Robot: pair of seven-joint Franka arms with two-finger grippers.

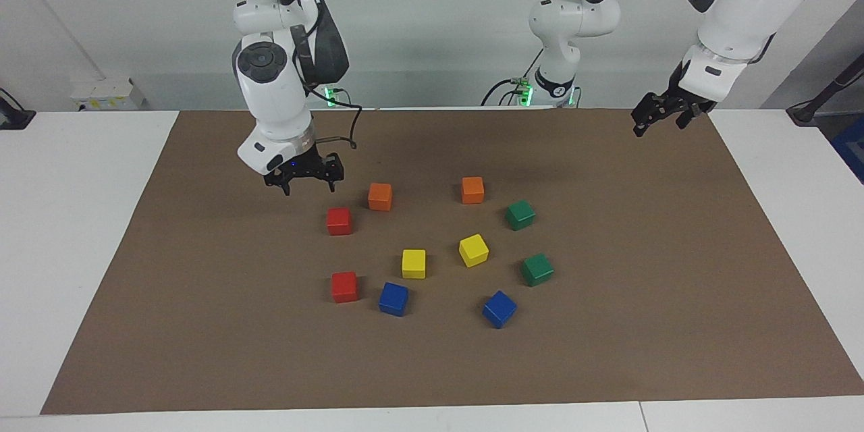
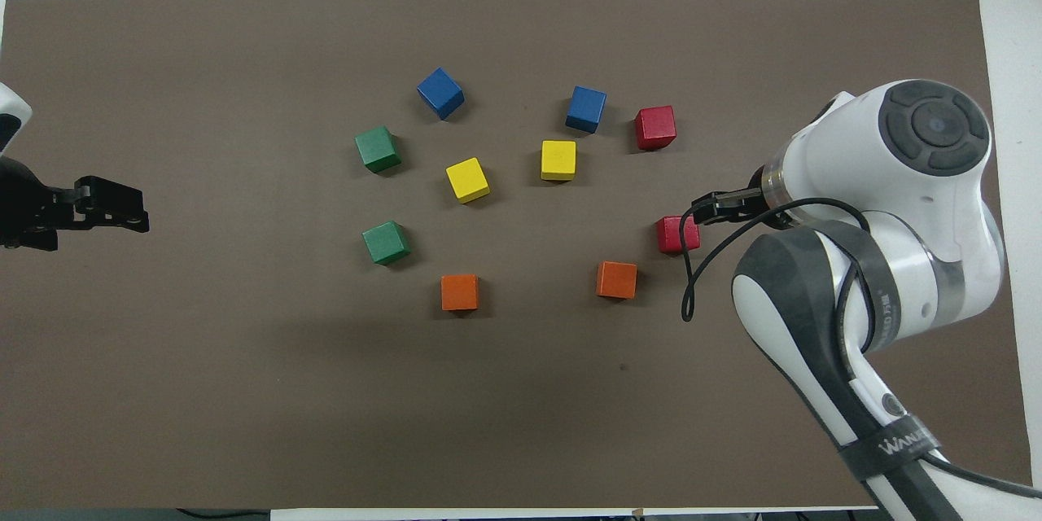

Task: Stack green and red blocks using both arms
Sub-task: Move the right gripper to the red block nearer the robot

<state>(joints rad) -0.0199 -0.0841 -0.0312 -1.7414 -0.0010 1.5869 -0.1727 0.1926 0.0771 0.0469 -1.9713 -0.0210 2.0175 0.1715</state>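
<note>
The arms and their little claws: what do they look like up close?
Both are thick white jointed tubes with dark grey round caps at the joints. Loose black cables loop along them. The right arm carries grey lettering on a dark band near its base. Each ends in a small black two-finger claw: the right gripper shows a tiny blue light, the left gripper none.

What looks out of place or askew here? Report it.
Nothing stands out. All ten cubes sit flat and apart on the brown mat, none stacked. Several, like one blue cube and one yellow cube, sit turned at an angle.
</note>
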